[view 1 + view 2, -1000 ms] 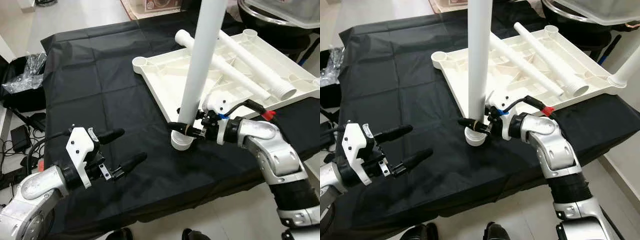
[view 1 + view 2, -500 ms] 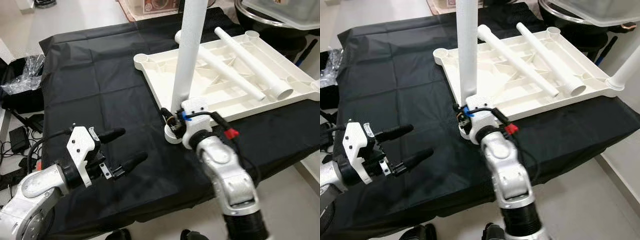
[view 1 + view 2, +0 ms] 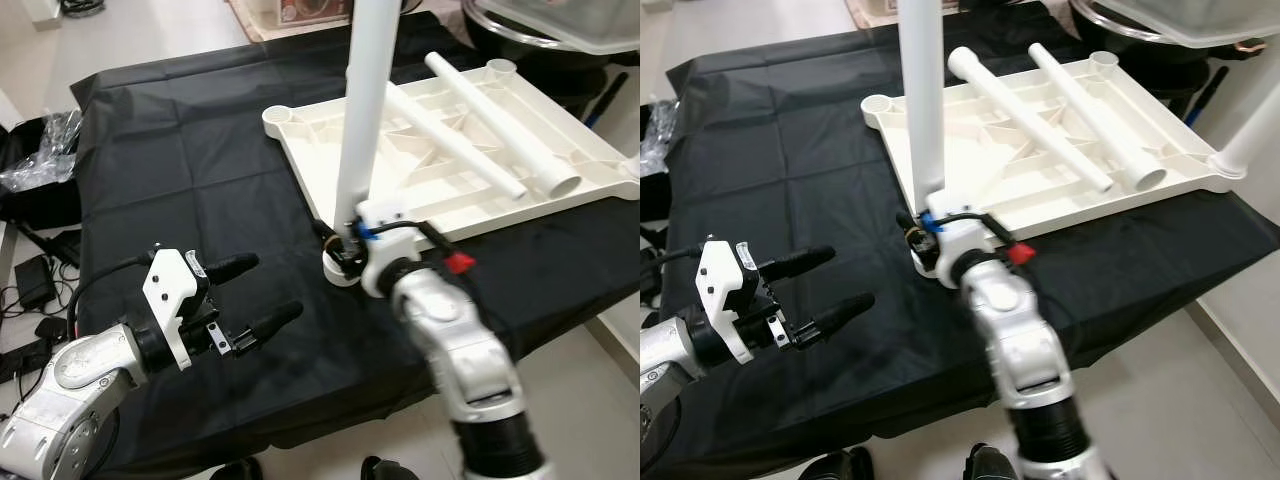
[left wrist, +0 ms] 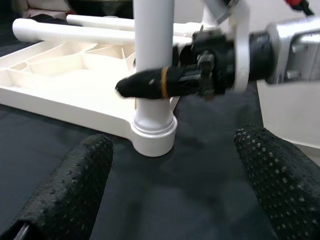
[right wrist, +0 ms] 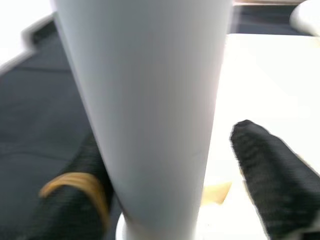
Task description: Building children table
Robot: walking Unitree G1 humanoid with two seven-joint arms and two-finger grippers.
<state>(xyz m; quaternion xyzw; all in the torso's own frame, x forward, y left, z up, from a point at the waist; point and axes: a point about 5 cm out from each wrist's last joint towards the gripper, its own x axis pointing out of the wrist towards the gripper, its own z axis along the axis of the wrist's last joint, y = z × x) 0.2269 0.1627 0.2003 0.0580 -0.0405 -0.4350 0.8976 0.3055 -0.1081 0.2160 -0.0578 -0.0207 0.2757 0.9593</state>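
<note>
An upside-down white table top (image 3: 470, 170) lies on a black cloth. One white leg (image 3: 362, 120) stands upright in the near corner socket (image 3: 338, 270). Two more white legs (image 3: 487, 120) lie loose across the underside. My right gripper (image 3: 338, 246) sits at the base of the standing leg, open, with one finger (image 5: 270, 170) a little off the leg (image 5: 150, 115) and the other finger (image 5: 70, 205), with a yellow band, against it. My left gripper (image 3: 262, 292) hovers open over the cloth, left of the socket, with nothing in it.
The cloth-covered table's front edge (image 3: 330, 420) runs just below both arms. Bags and cables (image 3: 40, 170) lie on the floor at the left. A dark tub with a clear lid (image 3: 560, 30) stands behind the table top at the far right.
My right arm has swung around the standing leg, from its right side to its near side, the gripper staying at the leg's base. The left gripper has barely moved.
</note>
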